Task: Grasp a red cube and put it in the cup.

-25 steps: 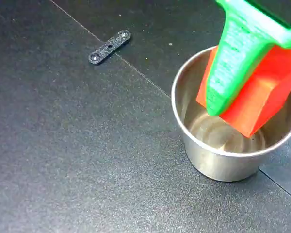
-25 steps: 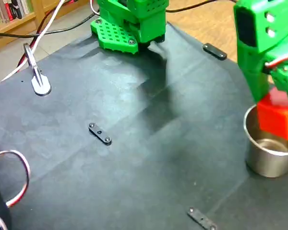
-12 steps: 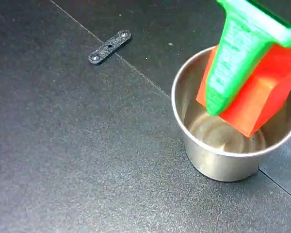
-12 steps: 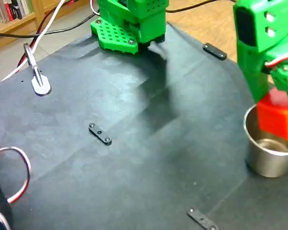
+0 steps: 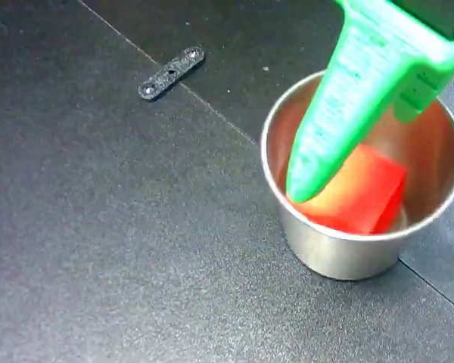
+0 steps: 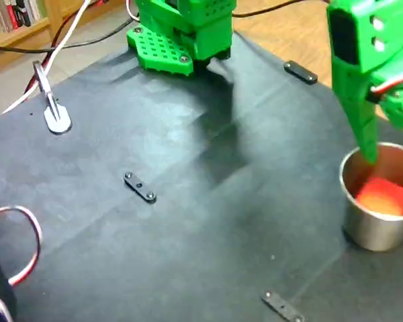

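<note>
The red cube (image 5: 361,194) lies inside the silver cup (image 5: 340,255), tilted, with its top face lit orange-yellow. In the other fixed view the cube (image 6: 384,196) shows low inside the cup (image 6: 371,233) at the right edge of the black mat. My green gripper (image 5: 357,151) hangs over the cup's mouth, open. One long finger (image 5: 337,113) points down past the near rim and the other stands back to the right. No finger touches the cube. The gripper (image 6: 389,142) sits just above the rim.
Small black bars lie on the mat (image 5: 171,72) (image 6: 140,186) (image 6: 283,306) (image 6: 300,72). The arm's green base (image 6: 181,33) stands at the back. A silver clip (image 6: 54,115) and cables lie at the left. A mat seam runs past the cup.
The gripper has opened and let the cube go. The cube has dropped from between the fingers to the inside of the cup. The cup shifted slightly.
</note>
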